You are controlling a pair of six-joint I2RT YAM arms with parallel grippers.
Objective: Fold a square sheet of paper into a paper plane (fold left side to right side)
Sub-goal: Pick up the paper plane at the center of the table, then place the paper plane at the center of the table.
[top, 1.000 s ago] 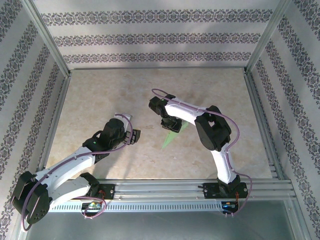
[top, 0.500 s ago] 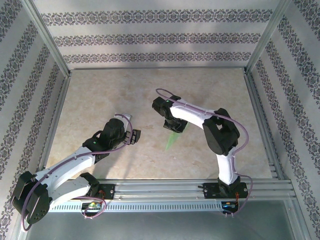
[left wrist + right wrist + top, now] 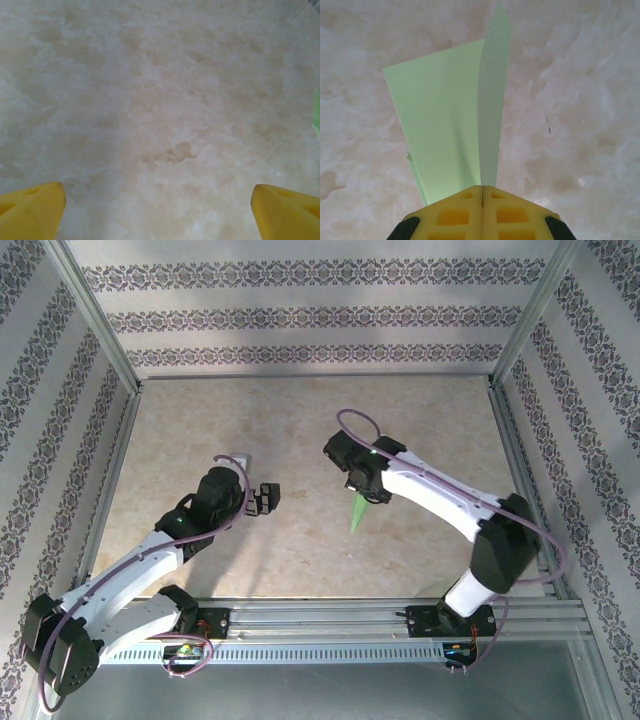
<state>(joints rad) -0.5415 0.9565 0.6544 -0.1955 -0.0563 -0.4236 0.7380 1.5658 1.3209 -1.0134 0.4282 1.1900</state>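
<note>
The square sheet of paper is folded into a slim, pointed, pale green paper plane [image 3: 357, 513]. It hangs from my right gripper [image 3: 366, 493] a little right of the table's centre, pointing toward the near edge. In the right wrist view the yellow jaws [image 3: 482, 190] are pressed shut on the plane's centre crease, and the wings [image 3: 445, 125] spread away from them above the tabletop. My left gripper [image 3: 268, 498] is open to the left of the plane with nothing between its yellow fingertips [image 3: 35, 207]. A green sliver of the plane [image 3: 316, 110] shows at that view's right edge.
The beige marbled tabletop [image 3: 200, 430] is bounded by metal frame rails [image 3: 110, 475] and patterned walls on three sides. The arm bases sit on a rail [image 3: 320, 620] along the near edge.
My right gripper closed on the paper plane and lifted it up and a little to the right as the elbow swung out. The left gripper opened wider and shifted slightly toward the far side.
</note>
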